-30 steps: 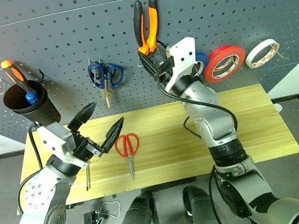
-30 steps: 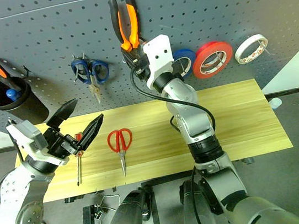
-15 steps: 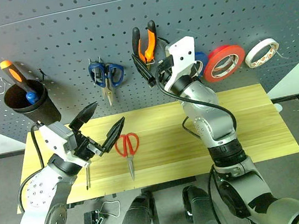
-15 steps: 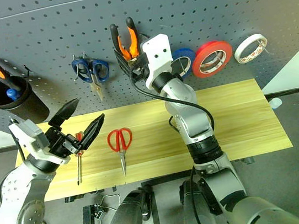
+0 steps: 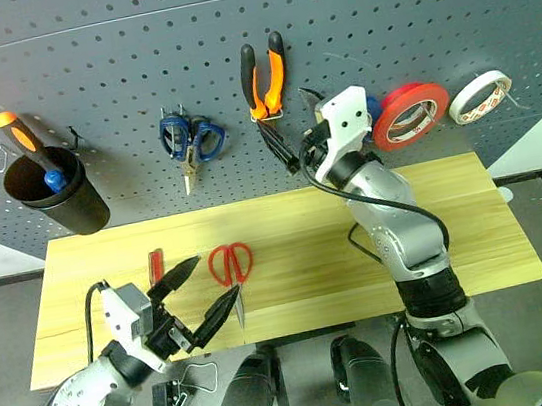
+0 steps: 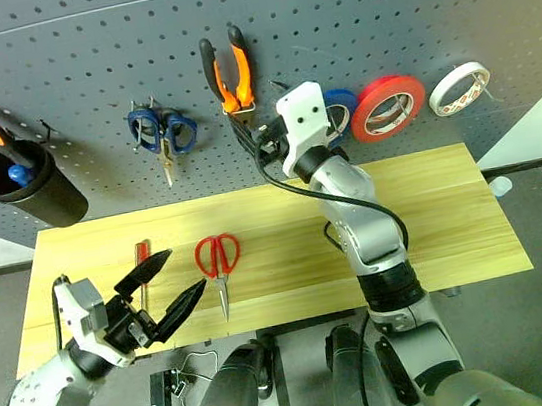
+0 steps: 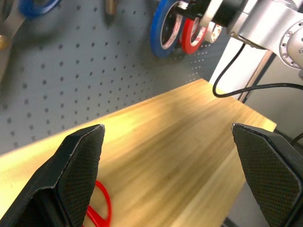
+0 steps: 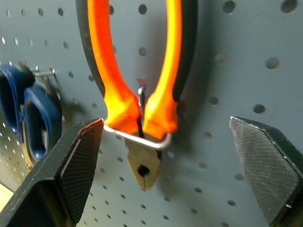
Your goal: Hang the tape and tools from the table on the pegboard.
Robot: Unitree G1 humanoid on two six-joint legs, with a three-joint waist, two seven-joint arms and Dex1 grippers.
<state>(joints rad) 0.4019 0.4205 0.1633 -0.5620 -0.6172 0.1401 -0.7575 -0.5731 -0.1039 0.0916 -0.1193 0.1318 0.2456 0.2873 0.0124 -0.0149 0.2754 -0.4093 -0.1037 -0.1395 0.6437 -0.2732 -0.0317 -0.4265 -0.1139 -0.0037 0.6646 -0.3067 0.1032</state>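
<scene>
Bare table [image 5: 456, 227] right of red-handled scissors [image 5: 231, 266]

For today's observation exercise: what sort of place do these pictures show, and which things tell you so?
Probably a workshop or tool bench: a dark grey pegboard holds pliers, blue-handled scissors and rolls of tape, above a pale wooden table where red-handled scissors lie.

Matt grey pegboard [image 5: 409, 32], grained wood table [image 5: 285, 231], seemingly rubbery pliers [image 8: 142, 71] handles

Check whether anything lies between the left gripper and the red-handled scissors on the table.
Nothing visible does. The open left gripper hovers just left of the red-handled scissors, with only bare table between them; the red-handled screwdriver lies farther left.
</scene>
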